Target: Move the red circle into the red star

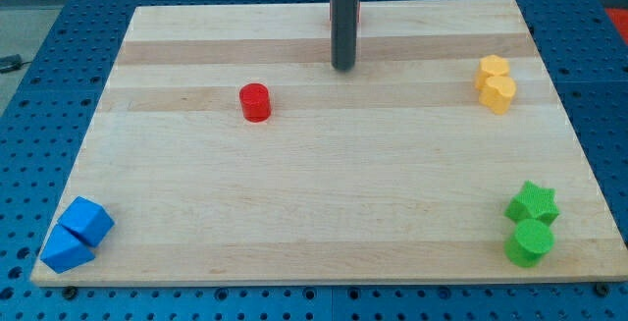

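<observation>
My tip [342, 67] stands upright on the counter [314, 213], at two o'clock from the red circle [255, 102], apart; a red block [357, 9] peeks behind the rod; no hand shows.

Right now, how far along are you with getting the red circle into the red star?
Nothing looks done yet. The red circle sits alone, left of centre on the board, touching nothing. My tip is up and to the view's right of it, clear of it. A sliver of red shows behind the rod near the view's top edge, probably the red star, mostly hidden. Left: get behind the circle and push it up-right to that spot.
</observation>
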You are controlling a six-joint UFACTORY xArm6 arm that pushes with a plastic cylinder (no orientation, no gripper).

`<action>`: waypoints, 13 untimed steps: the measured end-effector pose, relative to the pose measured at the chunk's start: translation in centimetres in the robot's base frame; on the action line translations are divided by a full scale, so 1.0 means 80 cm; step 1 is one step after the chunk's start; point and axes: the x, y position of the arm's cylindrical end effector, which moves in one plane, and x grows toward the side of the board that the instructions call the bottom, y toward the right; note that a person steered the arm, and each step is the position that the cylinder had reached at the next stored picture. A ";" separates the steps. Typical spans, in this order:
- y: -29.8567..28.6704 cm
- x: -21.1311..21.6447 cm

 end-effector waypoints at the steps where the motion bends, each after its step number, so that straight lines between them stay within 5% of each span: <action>1: -0.028 0.100; 2: -0.097 0.129; 4: -0.176 0.088; 13: -0.051 -0.049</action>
